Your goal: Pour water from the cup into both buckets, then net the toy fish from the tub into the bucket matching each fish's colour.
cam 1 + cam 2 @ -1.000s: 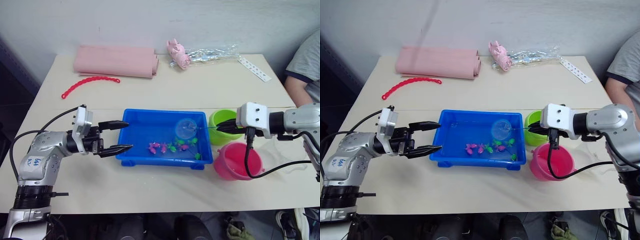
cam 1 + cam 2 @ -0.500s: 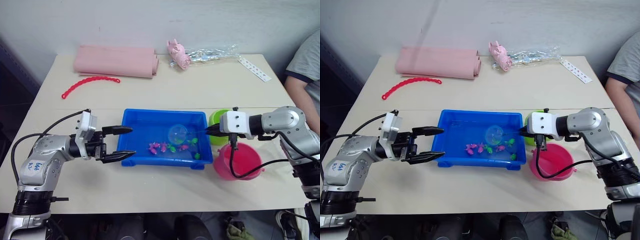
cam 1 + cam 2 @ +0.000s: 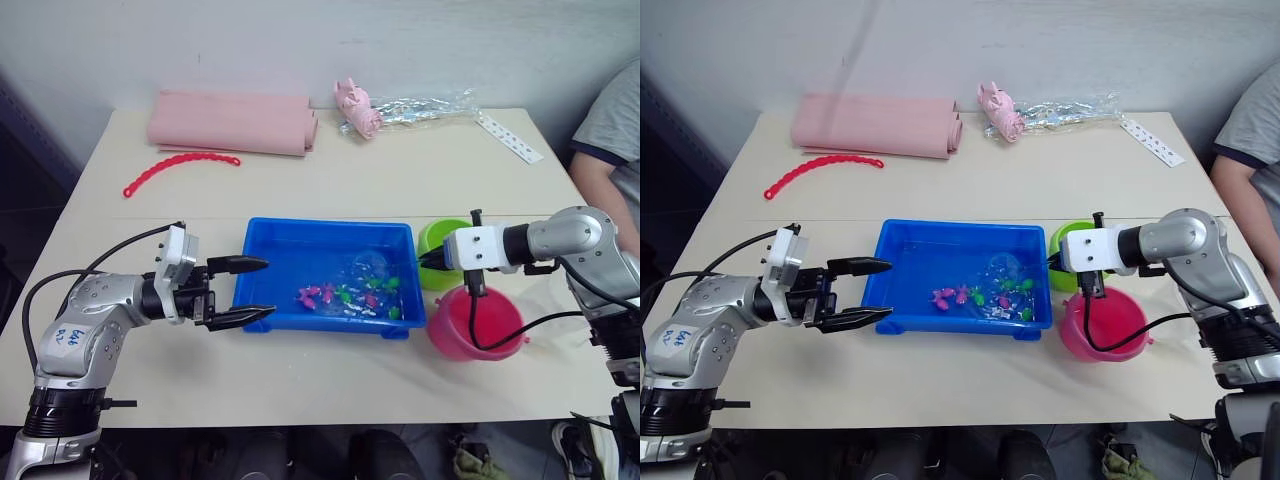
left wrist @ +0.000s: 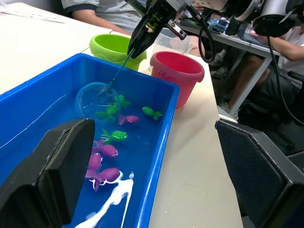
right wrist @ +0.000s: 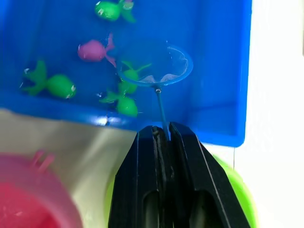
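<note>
- The net (image 5: 156, 69) is clamped by its thin handle in the right end effector (image 5: 161, 135); its hoop is dipped in the tub (image 3: 270, 245), centre frame.
- The toy fish (image 5: 126, 105) lie just left of and below the hoop.
- The left end effector (image 3: 240, 291), fingers apart, is held at the tub's left rim.

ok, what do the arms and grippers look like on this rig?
Both arms are silver-grey metal with a white block at the wrist and loose black cables. The left gripper and right gripper each have two black tapered fingers. The left arm bears blue handwritten marks.
</note>
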You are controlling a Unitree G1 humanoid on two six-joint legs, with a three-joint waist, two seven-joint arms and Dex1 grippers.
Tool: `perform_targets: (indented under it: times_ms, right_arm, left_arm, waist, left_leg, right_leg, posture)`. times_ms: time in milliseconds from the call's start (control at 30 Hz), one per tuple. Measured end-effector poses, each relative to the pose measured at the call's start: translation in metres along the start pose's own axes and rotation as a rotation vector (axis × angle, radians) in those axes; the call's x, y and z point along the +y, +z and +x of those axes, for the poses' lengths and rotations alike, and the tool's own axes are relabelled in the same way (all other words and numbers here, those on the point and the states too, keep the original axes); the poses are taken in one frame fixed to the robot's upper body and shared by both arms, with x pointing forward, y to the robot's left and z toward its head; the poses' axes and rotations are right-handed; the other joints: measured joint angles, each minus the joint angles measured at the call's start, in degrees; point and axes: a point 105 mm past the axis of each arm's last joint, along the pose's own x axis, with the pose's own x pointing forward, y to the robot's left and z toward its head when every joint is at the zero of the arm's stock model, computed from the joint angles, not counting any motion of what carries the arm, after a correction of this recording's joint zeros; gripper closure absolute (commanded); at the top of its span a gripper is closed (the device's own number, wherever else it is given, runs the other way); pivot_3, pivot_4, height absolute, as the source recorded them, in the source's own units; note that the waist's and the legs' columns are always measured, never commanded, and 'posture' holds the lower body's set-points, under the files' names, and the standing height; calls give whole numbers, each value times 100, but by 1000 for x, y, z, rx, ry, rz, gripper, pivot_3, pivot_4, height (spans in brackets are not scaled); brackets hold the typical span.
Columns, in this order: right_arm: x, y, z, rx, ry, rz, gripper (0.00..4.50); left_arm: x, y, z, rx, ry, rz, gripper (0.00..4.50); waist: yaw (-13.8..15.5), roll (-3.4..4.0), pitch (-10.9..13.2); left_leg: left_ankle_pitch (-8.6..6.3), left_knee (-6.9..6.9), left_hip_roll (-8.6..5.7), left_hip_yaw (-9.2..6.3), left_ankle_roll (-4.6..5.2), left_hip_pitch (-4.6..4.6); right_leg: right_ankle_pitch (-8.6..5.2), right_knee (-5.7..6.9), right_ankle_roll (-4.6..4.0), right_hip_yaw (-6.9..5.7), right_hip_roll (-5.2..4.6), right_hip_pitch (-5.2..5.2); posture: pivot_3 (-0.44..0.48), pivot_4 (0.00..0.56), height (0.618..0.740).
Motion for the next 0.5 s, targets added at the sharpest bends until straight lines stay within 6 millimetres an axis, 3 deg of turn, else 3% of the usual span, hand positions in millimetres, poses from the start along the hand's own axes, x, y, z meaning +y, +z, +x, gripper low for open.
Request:
perform_targets:
  times_ms: [267, 500]
  right_arm:
    - [6, 5, -7, 9, 80, -58, 4500]
    - [14, 10, 1, -19, 98, -17, 4500]
  left_arm:
    - [0, -1, 0, 0, 1, -4, 62]
    - [-1, -1, 0, 0, -4, -4, 62]
  waist:
    - [6, 0, 0]
    - [3, 0, 0]
  left_leg:
    - [0, 0, 0, -1, 0, 0]
    - [0, 2, 0, -1, 0, 0]
  right_leg:
    - [0, 0, 0, -1, 0, 0]
    - [0, 0, 0, 0, 0, 1]
  posture:
    - [0, 150, 740]
    - [0, 150, 740]
